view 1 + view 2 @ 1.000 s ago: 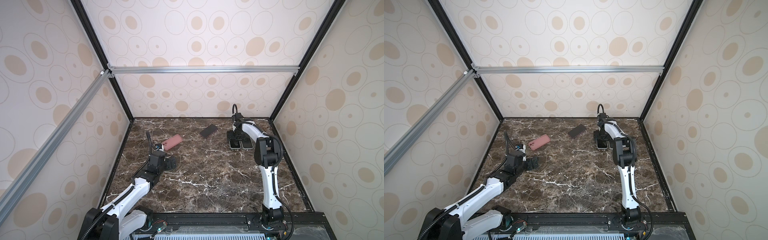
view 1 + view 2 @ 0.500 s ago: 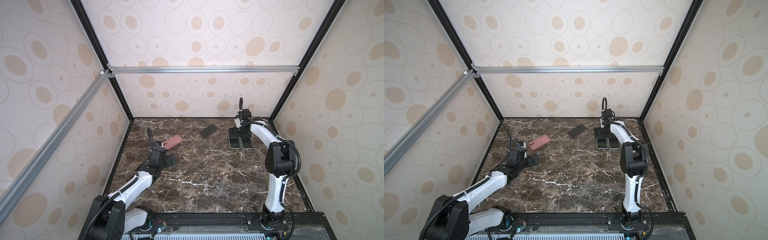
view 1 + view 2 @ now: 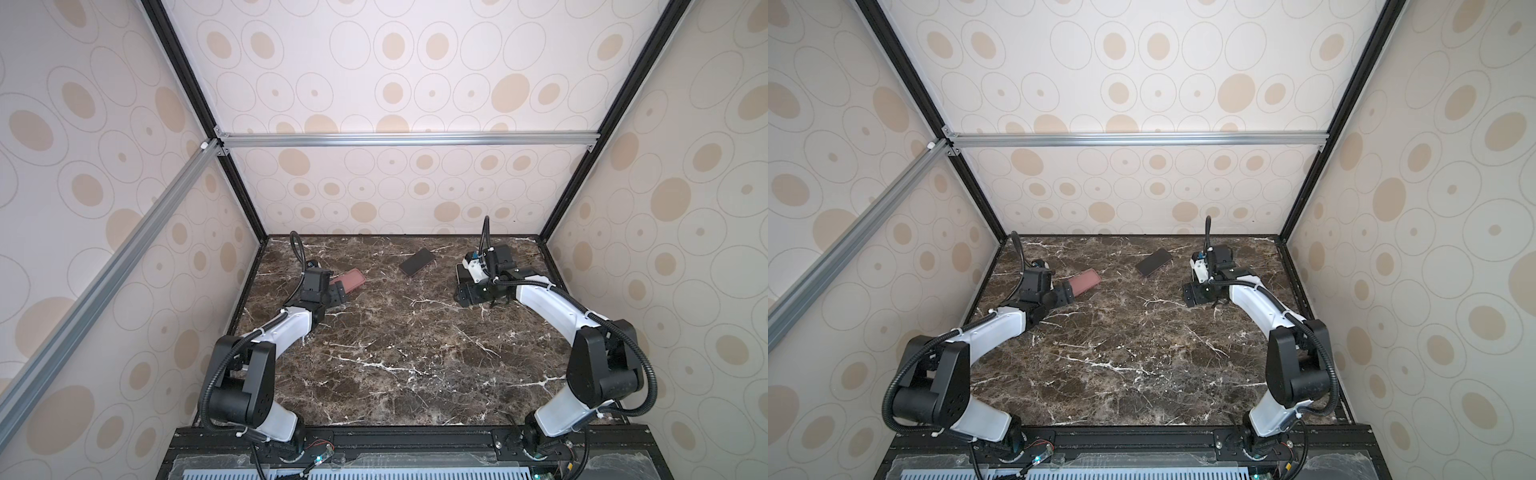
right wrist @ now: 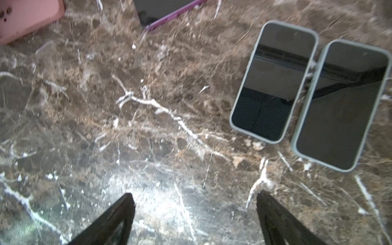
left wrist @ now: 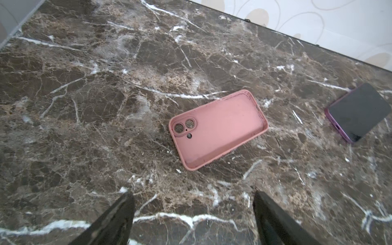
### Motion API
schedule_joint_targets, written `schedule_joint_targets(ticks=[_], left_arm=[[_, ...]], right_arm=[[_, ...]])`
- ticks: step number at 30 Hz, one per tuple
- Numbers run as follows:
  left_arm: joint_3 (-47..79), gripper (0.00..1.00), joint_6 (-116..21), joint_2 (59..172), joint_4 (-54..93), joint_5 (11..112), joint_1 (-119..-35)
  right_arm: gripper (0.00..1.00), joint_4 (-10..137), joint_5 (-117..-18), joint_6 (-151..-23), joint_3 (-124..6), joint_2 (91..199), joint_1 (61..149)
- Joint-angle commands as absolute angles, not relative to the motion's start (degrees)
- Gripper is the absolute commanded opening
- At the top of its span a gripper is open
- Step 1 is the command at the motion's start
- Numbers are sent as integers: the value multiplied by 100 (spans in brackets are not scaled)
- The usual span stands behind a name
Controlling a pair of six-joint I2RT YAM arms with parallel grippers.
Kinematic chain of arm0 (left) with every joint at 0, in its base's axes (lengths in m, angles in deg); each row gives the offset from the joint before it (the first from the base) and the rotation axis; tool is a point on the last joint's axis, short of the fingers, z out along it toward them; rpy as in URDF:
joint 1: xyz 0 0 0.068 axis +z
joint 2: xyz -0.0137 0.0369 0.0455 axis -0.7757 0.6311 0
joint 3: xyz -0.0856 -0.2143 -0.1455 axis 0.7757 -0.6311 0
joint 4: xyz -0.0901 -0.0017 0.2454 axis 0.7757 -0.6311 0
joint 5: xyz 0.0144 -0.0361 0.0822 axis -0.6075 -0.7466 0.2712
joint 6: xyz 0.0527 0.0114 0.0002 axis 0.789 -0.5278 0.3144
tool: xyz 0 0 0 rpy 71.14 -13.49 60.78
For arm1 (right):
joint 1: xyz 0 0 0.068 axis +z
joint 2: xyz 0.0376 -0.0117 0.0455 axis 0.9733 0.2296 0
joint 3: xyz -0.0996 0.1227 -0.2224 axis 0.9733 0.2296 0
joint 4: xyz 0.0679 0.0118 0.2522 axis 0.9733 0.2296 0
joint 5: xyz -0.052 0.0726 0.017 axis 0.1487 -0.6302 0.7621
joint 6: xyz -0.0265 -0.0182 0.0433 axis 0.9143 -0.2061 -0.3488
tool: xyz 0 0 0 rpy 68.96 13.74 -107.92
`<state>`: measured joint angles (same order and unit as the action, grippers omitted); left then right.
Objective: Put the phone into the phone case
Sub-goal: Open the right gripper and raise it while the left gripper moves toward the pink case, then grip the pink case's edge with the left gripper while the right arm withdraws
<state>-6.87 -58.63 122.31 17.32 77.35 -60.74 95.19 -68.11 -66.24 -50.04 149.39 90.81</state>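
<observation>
pink case [image 5: 218, 129], whole in left wrist view only

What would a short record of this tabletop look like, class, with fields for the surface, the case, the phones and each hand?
surface: dark brown marble-patterned table
case: pink rectangular soft phone case, empty, open side up, lying flat
loose phone: black-screened phone with a purple edge, screen up, apart from the case
other phones: two black-screened phones in grey-green cases, side by side, screens up
left hand: open, empty, near the case, not touching
right hand: open, empty
</observation>
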Motion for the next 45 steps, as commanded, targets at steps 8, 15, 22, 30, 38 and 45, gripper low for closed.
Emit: schedule_joint_targets(ticks=[8, 15, 22, 30, 38, 45], left_arm=[[155, 71, -6331, 13532, 1853, 7852, -5812], [319, 58, -6433, 14017, 2004, 7788, -5740], [409, 46, -6309, 14264, 1965, 7819, -5739], [395, 23, -6170, 14296, 1879, 7893, -5737], [455, 9, -5852, 14269, 1707, 7798, -5737], [487, 6, -5599, 14114, 1532, 7285, -5742]], right_arm=[[92, 8931, -7159, -6582, -3957, 14107, 9631], [91, 8904, -7125, -6539, -3772, 13907, 9782], [92, 8911, -6968, -6507, -3817, 13970, 9882], [91, 8971, -6797, -6487, -3844, 14017, 9998], [91, 8985, -6694, -6482, -3867, 14043, 10028], [91, 9016, -6522, -6508, -3900, 14088, 10028]])
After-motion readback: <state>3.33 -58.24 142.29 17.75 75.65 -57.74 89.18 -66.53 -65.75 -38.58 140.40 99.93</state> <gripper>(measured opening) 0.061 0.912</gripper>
